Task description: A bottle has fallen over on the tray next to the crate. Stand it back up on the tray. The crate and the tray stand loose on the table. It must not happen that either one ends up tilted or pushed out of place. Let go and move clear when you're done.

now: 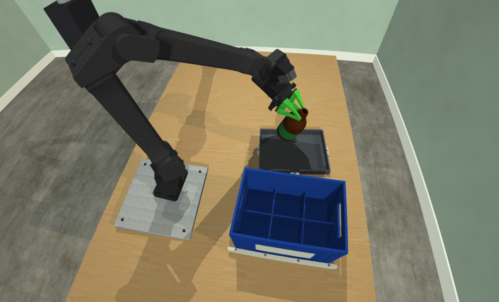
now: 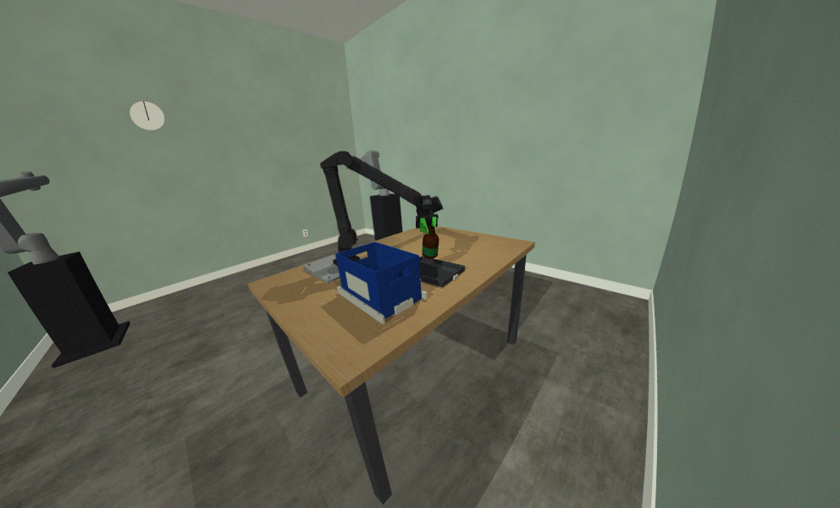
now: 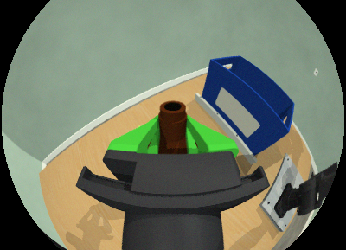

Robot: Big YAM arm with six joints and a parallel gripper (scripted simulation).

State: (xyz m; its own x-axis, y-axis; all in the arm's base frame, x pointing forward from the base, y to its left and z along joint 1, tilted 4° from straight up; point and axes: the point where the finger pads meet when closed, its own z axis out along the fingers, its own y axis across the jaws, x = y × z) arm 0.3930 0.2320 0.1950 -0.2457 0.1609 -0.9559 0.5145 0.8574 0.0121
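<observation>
A brown bottle (image 1: 293,126) with a green label stands nearly upright, held by its neck over the far left part of the dark grey tray (image 1: 293,151). My gripper (image 1: 296,107) with green fingers is shut on the bottle's neck. In the exterior view the bottle (image 2: 430,243) hangs upright under the gripper (image 2: 428,223), its base at or just above the tray (image 2: 440,270); I cannot tell if it touches. In the wrist view the bottle's neck and mouth (image 3: 172,126) stick up between the green fingers.
A blue crate (image 1: 289,218) with several empty compartments stands on the near side of the tray, close to it; it also shows in the wrist view (image 3: 249,102). The arm's grey base plate (image 1: 162,198) lies to the left. The table's right edge is near the tray.
</observation>
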